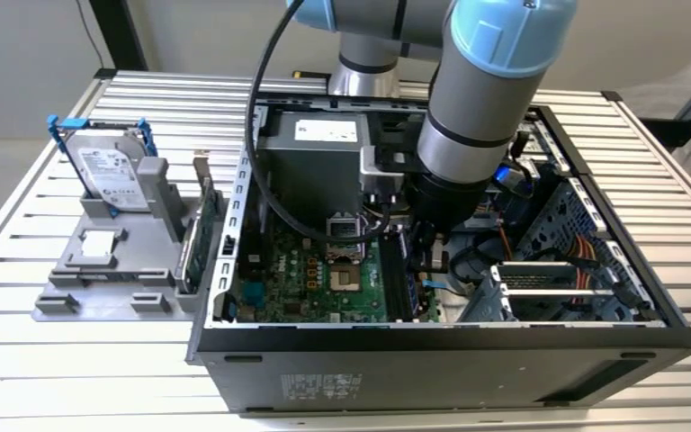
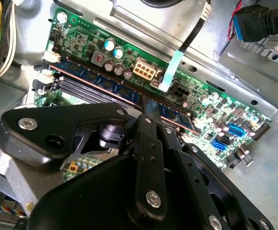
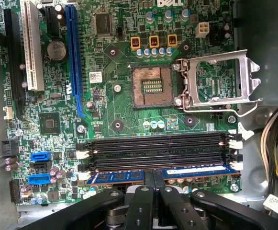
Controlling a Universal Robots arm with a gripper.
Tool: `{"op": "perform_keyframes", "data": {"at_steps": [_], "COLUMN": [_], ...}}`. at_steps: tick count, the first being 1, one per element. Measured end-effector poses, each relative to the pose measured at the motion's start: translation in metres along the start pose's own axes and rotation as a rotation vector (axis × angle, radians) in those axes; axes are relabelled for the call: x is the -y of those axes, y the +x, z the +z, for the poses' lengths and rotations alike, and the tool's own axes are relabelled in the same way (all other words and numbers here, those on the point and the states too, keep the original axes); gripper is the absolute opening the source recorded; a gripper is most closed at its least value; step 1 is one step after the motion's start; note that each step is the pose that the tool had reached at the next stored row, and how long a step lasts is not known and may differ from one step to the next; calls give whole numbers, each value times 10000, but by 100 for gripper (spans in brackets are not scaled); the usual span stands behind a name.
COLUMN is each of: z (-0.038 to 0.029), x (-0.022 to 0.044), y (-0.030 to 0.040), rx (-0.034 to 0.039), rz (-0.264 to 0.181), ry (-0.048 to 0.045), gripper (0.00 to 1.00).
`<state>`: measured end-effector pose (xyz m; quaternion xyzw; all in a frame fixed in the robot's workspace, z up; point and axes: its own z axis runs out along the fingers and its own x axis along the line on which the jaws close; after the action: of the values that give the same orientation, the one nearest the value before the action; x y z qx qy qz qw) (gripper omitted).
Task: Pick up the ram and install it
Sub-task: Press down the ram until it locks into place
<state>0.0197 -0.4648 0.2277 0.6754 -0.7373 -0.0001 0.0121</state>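
The gripper (image 3: 153,184) pinches the ram (image 3: 196,171) at mid-length, seated along the motherboard's (image 3: 119,96) outermost memory slot at its edge. Uneven downward pressure could leave one end unlatched or stress the board.

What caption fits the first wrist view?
Gripper shut on the ram, set in the motherboard's outermost memory slot.

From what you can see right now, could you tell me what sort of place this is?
Probably a robotics test bench for computer assembly. An opened desktop PC case lies on a slatted metal table, a grey fixture beside it holds a hard drive, and the gripper holds the ram at the motherboard's memory slots.
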Motion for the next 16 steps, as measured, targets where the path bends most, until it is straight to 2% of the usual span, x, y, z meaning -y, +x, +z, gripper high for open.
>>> {"op": "perform_keyframes", "data": {"at_steps": [5,12,16], "z": [53,90,116], "x": [0,1,3], "y": [1,-1,-4], "rx": [-14,1,-46], "rz": [0,-1,-1], "ry": [-40,-41,-48], "gripper": [0,0,0]}}
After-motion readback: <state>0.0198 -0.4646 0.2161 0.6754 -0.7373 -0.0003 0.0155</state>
